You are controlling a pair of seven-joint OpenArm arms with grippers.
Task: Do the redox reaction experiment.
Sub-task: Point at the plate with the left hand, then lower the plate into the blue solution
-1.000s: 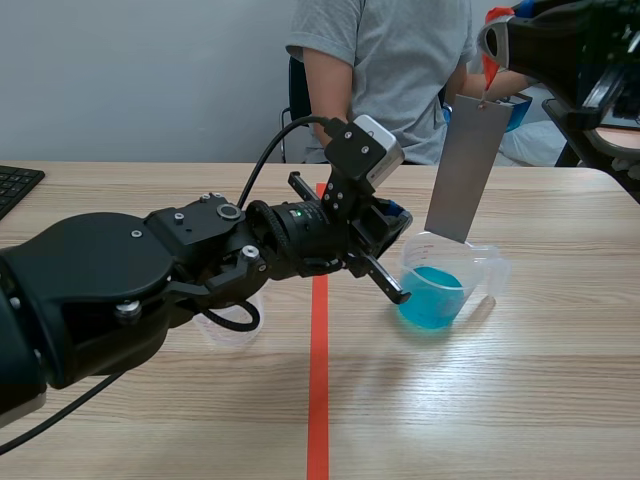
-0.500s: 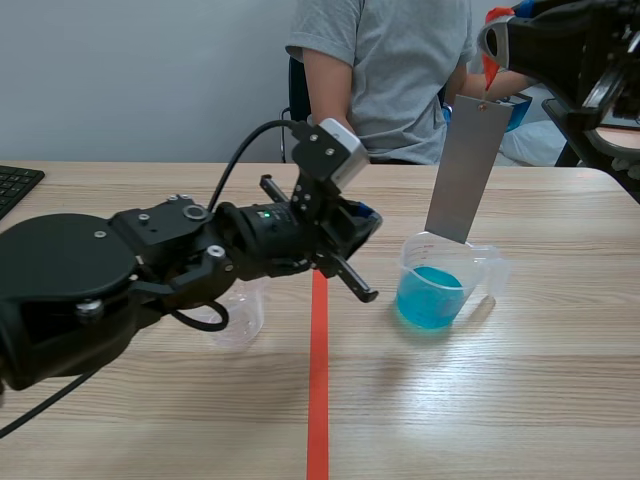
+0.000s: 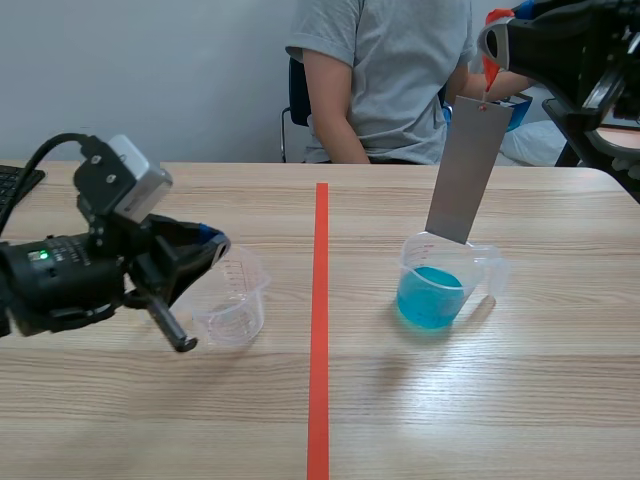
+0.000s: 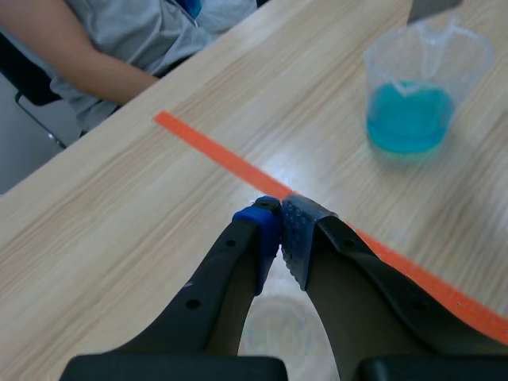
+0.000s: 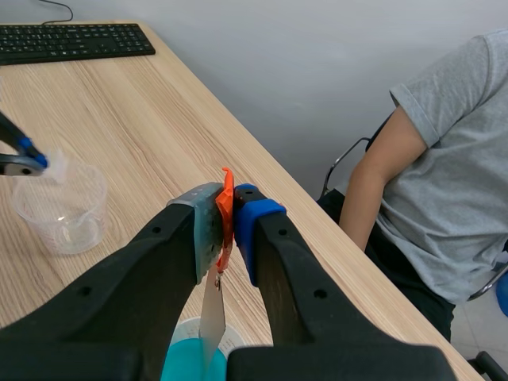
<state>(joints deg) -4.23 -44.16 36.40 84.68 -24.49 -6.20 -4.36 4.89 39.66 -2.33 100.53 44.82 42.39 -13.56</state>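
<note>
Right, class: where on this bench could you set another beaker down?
Free: the near wooden table either side of the orange tape line, and between the empty clear plastic beaker and the clear beaker of blue liquid. Crowded: beside the empty beaker, by the left claw; a grey metal strip hangs over the blue one.

Blue-liquid beaker (image 4: 417, 95) ahead of left gripper (image 4: 282, 228) (fingers together).

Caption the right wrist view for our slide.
Right claw holds a metal strip by its orange tag over blue liquid.
</note>
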